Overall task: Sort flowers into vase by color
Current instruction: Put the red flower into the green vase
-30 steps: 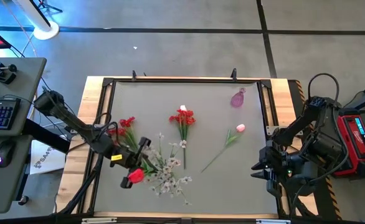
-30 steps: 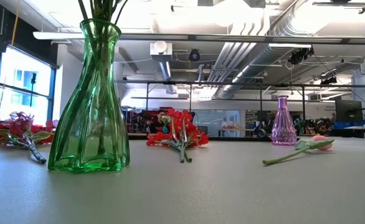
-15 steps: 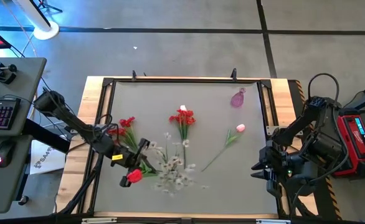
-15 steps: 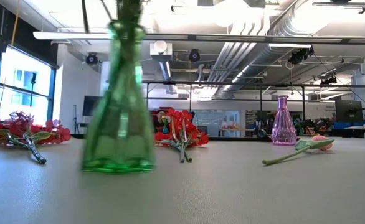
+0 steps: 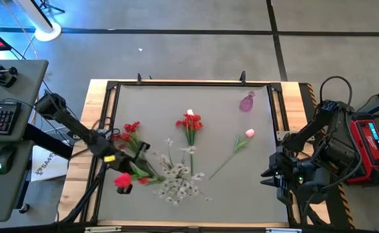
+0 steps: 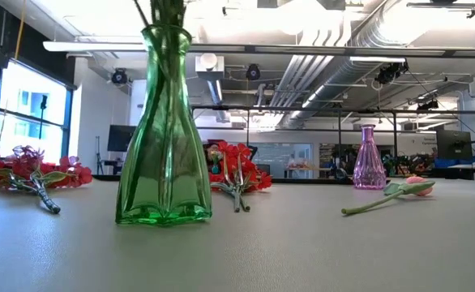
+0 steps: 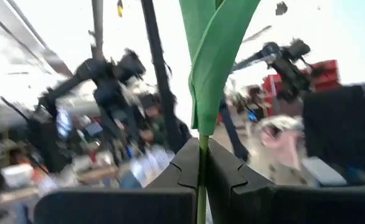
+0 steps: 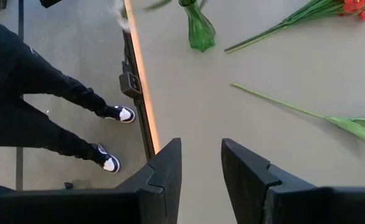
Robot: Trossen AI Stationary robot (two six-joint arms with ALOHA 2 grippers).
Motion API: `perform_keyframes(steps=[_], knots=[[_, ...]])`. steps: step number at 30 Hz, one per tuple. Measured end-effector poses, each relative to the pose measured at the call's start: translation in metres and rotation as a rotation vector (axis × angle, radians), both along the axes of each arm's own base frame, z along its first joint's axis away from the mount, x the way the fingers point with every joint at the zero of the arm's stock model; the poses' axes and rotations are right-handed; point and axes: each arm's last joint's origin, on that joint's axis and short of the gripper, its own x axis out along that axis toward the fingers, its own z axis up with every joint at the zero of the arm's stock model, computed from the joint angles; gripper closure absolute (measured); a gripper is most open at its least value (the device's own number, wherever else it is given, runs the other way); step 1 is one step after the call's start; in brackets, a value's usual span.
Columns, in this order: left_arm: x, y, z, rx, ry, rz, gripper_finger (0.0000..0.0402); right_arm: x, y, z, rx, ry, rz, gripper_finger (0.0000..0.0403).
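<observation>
A grey bench [image 5: 241,188] in a wooden frame is seen from above, with a workshop ceiling showing behind it in the low view. The left pincer [image 7: 201,177] is clamped shut on a green stem [image 7: 202,155], carrying a red tulip [image 5: 122,181] near the green vase [image 6: 164,130], where white sprays [image 5: 176,184] are gathered. Red clusters [image 5: 190,123] and a pink tulip [image 5: 249,134] are left lying flat. The right pincer [image 8: 201,165] is held partly open, empty, just inside the bench's right edge.
</observation>
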Motion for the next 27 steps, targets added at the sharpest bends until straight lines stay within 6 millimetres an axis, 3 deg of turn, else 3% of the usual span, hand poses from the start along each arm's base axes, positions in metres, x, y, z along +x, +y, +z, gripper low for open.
perform_keyframes(steps=[4,16,27], knots=[[-0.008,0.007,0.016,-0.001,-0.071,0.051,0.0401,0.0,0.0,0.0,0.0,0.0,0.0,0.0301],[-0.025,0.022,0.038,-0.023,-0.177,0.111,0.0401,0.0,0.0,0.0,0.0,0.0,0.0,0.0301],[-0.017,0.02,0.074,-0.031,-0.144,0.071,0.0401,0.0,0.0,0.0,0.0,0.0,0.0,0.0301]])
